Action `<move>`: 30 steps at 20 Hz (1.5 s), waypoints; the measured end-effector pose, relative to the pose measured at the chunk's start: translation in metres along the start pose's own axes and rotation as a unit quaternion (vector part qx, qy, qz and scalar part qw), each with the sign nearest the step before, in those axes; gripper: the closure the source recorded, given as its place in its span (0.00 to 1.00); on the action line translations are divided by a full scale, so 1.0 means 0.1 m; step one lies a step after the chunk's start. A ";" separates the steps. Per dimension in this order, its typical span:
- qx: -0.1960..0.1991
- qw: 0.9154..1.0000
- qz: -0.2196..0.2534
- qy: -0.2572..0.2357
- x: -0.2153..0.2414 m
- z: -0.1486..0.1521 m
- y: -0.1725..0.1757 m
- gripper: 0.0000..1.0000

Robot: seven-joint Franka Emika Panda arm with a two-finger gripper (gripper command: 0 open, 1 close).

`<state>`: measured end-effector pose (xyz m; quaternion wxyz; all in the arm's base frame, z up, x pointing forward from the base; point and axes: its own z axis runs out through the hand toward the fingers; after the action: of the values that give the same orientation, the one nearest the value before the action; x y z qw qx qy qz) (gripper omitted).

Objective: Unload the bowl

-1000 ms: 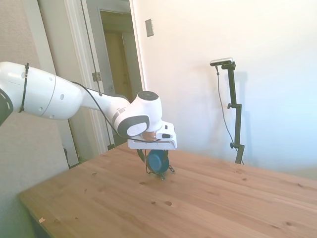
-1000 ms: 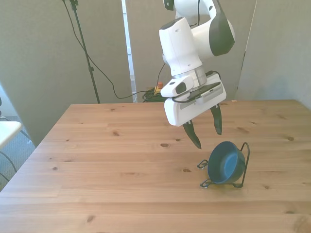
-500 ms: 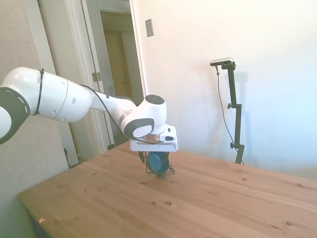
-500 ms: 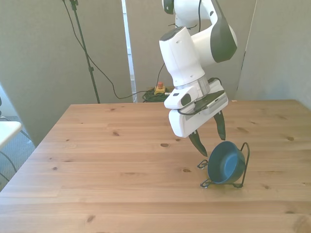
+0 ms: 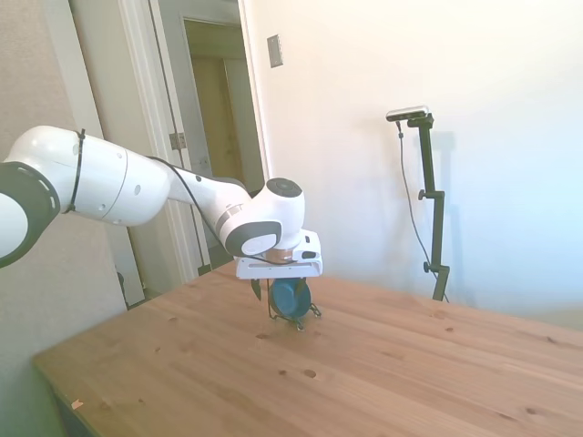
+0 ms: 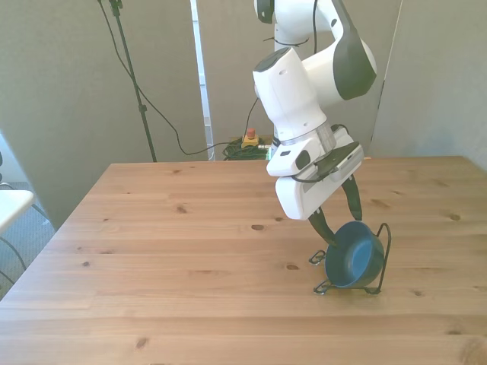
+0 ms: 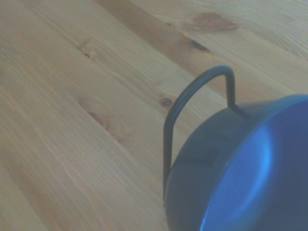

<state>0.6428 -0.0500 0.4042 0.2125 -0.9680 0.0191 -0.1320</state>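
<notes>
The bowl (image 6: 354, 263) stands on edge in a thin black wire rack (image 6: 384, 251), its open face turned toward the front view's left and tipped a little upward, its back leaning on the rack's tall loop. It sits on the tabletop (image 6: 175, 251) toward the front view's right, roughly at four o'clock from the tabletop's middle. In the wrist view the bowl (image 7: 240, 168) fills one corner, smooth and glossy, with the rack's wire loop (image 7: 192, 103) arching just behind its rim.

It looks small, rigid and light, probably ceramic or hard plastic; the sheen suggests a slick surface, and if ceramic it would chip when dropped. The thin upper rim is the sensible place to take hold, one finger inside and one outside, at about twelve o'clock on the bowl's face. A pinch there should let it lift straight up out of the rack, though the light rack may drag along.

The gripper (image 6: 341, 220) hangs directly over that rim with its fingers spread apart, holding nothing; one dark finger (image 6: 323, 227) is at the rim's near edge at about ten o'clock, the other above the rim. In the side view the gripper (image 5: 278, 289) hides only the top edge of the bowl (image 5: 291, 298).
</notes>
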 end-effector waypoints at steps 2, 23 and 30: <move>0.011 1.000 -0.011 -0.002 0.01 0.05 0.00 0.00; 0.068 0.996 -0.046 -0.016 -0.10 0.06 0.12 1.00; 0.071 0.996 -0.048 -0.013 -0.10 0.01 0.14 1.00</move>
<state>0.6341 -0.0615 0.3946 0.2740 -0.9520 -0.0396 -0.1305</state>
